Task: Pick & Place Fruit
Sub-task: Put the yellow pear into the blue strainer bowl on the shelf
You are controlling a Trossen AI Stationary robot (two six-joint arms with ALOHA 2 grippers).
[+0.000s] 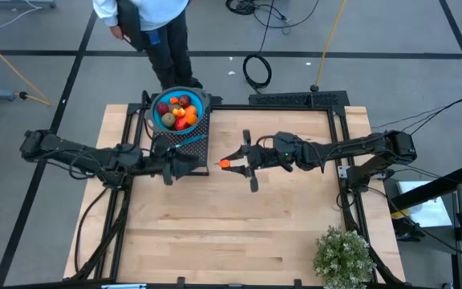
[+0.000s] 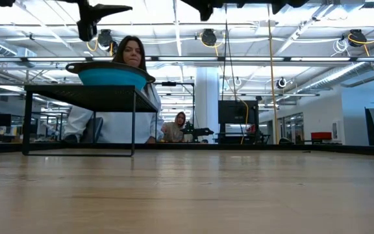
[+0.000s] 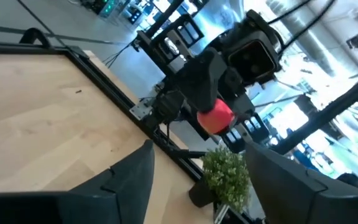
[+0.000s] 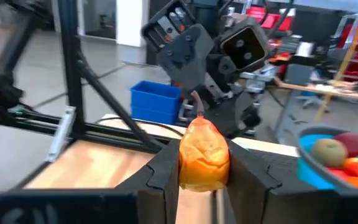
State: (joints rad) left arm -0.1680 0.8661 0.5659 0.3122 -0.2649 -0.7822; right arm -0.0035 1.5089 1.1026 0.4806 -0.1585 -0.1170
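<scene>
Pale wooden desk point(image 1: 239, 225) sat in an open-plan office; right pincer point(image 1: 229, 163) clamped an orange-red toy fruit point(image 4: 204, 154), left pincer point(image 1: 201, 163) gaped empty.

Orange fruit point(image 4: 204, 155) upright between right fingers point(image 4: 160, 171); others, perhaps seven, in bowl point(image 1: 157, 119).

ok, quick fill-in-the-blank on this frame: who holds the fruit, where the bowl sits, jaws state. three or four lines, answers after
1. The orange fruit is held by the ____ gripper.
2. The blue bowl of fruit sits on a black ____.
3. The left gripper holds nothing; its jaws are ____.
4. The potted plant stands near the ____ arm's side of the table.

Missing words: right; stand; open; right
</scene>
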